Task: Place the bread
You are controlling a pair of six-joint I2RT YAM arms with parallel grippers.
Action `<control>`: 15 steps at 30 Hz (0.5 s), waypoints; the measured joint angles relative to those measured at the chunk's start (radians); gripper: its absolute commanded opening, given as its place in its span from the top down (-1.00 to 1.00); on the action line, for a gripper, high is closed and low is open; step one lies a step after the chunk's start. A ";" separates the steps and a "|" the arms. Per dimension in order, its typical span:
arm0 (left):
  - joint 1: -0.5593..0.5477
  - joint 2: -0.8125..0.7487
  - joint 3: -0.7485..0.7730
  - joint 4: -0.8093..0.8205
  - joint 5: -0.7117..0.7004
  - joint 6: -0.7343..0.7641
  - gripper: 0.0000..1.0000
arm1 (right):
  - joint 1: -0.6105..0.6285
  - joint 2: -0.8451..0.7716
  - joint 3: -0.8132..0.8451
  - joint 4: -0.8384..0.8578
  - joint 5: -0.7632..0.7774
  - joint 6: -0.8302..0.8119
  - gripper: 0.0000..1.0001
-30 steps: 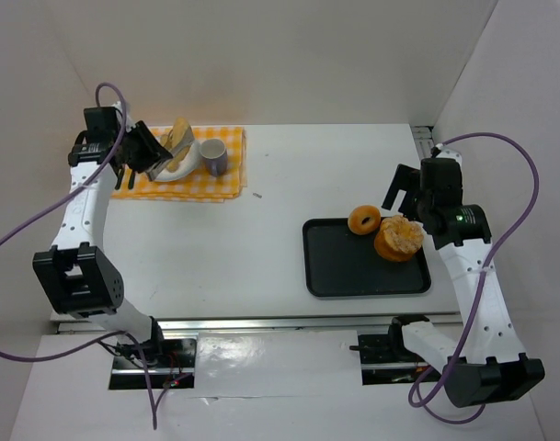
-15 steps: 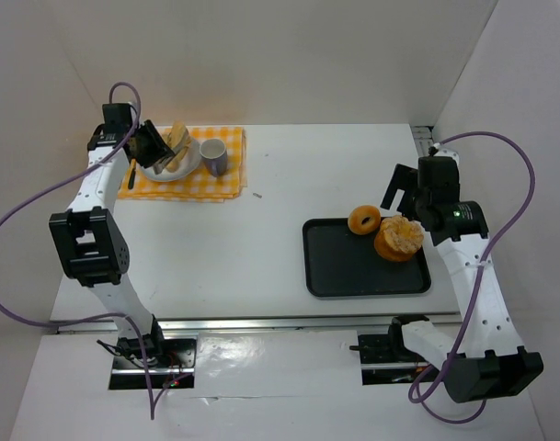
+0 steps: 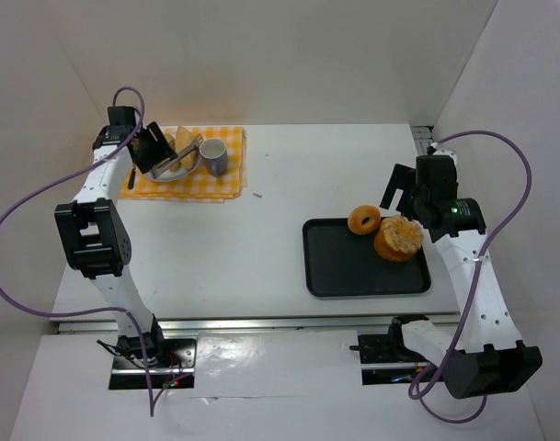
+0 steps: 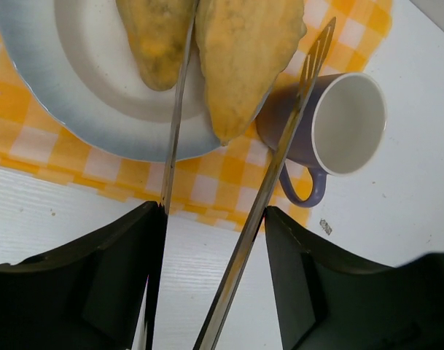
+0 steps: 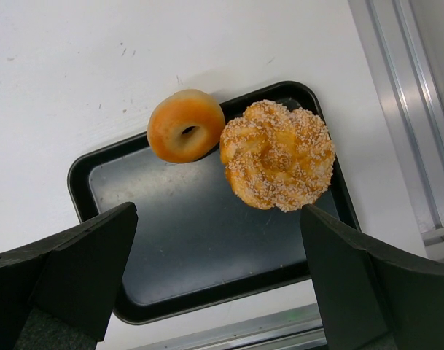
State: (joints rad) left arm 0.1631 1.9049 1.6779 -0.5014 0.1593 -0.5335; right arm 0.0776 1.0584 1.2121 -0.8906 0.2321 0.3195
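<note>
From my end I count two bits of bread, a darker piece (image 4: 157, 40) and a paler piece (image 4: 247, 58), both on a single plate (image 4: 68, 95). There is one purple mug (image 4: 338, 124) and one orange checked cloth (image 4: 214, 186). Two thin metal blades show in the left wrist view: one plain blade (image 4: 175, 124) and one slotted blade (image 4: 313, 62). Over on the right I see one black tray (image 5: 207, 248) with one ring doughnut (image 5: 163, 127) and one seeded bun (image 5: 278, 154). That makes four baked items, all on one white worktop (image 3: 289, 175).
</note>
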 measured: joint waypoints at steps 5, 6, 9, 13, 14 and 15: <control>0.000 -0.003 0.013 -0.013 -0.006 0.001 -0.41 | 0.000 0.000 0.000 0.000 -0.001 -0.004 -1.00; 0.000 -0.006 0.013 -0.015 -0.006 0.002 -0.41 | 0.000 0.000 0.000 0.000 -0.001 -0.004 -1.00; 0.000 -0.034 0.013 -0.021 -0.007 0.002 -0.39 | 0.000 0.000 0.000 0.000 -0.001 -0.004 -1.00; 0.000 -0.121 0.014 -0.022 -0.006 0.003 -0.37 | 0.000 0.000 0.000 0.000 -0.001 -0.004 -1.00; -0.001 -0.150 0.018 -0.023 -0.003 0.004 -0.37 | 0.000 0.000 0.000 0.000 -0.001 -0.004 -1.00; -0.003 -0.178 0.026 -0.021 0.000 0.006 -0.37 | 0.000 0.000 0.000 0.000 -0.001 -0.004 -1.00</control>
State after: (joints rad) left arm 0.1596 1.7271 1.7042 -0.5228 0.1593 -0.5278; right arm 0.0776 1.0580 1.2121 -0.8906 0.2314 0.3153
